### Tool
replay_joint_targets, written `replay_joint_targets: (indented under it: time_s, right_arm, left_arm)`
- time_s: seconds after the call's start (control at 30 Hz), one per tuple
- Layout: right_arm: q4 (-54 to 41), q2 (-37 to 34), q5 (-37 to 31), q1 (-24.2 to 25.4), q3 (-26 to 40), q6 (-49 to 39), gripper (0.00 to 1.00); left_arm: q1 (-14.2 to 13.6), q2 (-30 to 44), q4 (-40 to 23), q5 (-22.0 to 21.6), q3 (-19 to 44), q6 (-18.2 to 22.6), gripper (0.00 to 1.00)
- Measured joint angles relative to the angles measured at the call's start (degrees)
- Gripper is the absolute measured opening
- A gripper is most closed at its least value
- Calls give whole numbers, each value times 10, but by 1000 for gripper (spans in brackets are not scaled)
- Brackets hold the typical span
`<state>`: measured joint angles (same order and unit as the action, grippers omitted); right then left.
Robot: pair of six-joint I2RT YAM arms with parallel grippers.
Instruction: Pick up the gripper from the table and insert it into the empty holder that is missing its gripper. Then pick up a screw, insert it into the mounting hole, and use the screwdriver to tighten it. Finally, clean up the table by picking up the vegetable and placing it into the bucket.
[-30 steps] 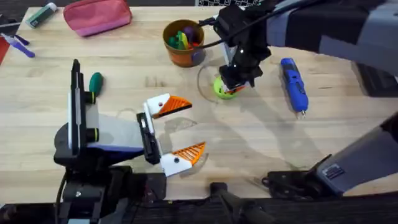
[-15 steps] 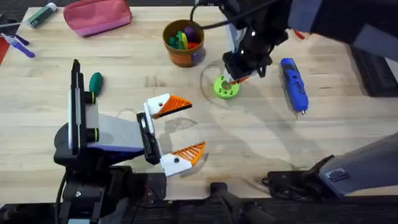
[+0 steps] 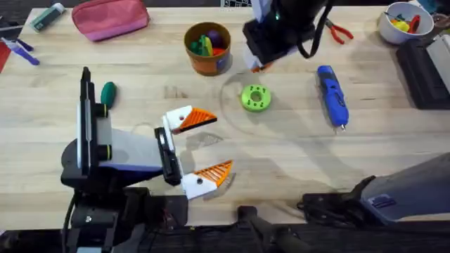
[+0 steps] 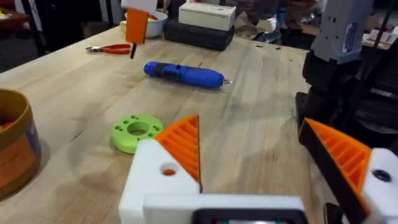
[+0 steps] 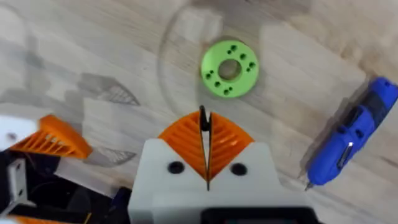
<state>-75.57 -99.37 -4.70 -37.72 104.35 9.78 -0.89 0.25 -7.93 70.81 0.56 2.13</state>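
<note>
My left gripper rests open near the table's front, both white mounts carrying orange ribbed pads. The far pad is the gripper, seated in its mount, whose mounting hole shows orange inside. My right gripper hangs above the green holed disc, shut on a thin dark screw that pokes out past the pads. The blue screwdriver lies to the right of the disc. The dark green vegetable sits beside the left arm. The orange bucket stands at the far middle.
A pink pouch lies at the far left. Red pliers and a white bowl are at the far right, beside a black box. The right arm's base stands at the lower right.
My right gripper has lifted off the green disc and drawn back toward the far side, with the screw between its pads. The left arm has stayed still.
</note>
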Motion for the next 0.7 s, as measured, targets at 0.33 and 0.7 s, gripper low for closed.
replay_joint_targets:
  time_s: [0.33,0.7]
  right_arm:
    - [-2,0,0,-115,69,-120,6]
    - [27,0,0,-215,69,-269,6]
  left_arm:
    - [0,0,0,0,0,0,986]
    - [0,0,0,0,0,0,987]
